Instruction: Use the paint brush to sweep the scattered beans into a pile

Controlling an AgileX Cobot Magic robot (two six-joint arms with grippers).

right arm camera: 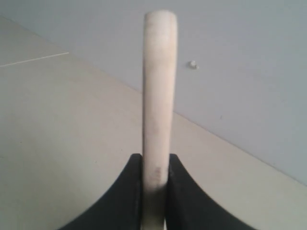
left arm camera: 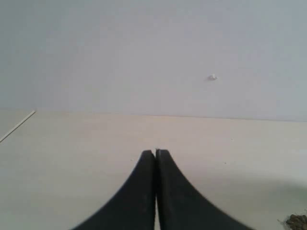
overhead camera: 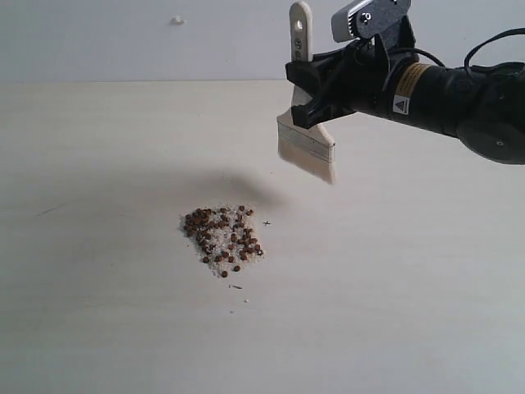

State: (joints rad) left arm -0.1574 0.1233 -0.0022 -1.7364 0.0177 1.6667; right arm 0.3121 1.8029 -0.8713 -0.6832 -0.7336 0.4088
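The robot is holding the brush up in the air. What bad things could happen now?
The right gripper pinches the brush only by its thin handle, up in the air, so it might slip or twist. If it comes down hard on the pile, beans could roll away across the table. A few beans sit loose at the pile's edge and might get missed.

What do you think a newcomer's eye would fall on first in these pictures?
First, the paint brush at the upper right of the exterior view, gripped by its handle in the right end effector and lifted clear of the table, bristles pointing down. Next, the compact pile of reddish-brown beans near the table's middle, below and left of the brush.
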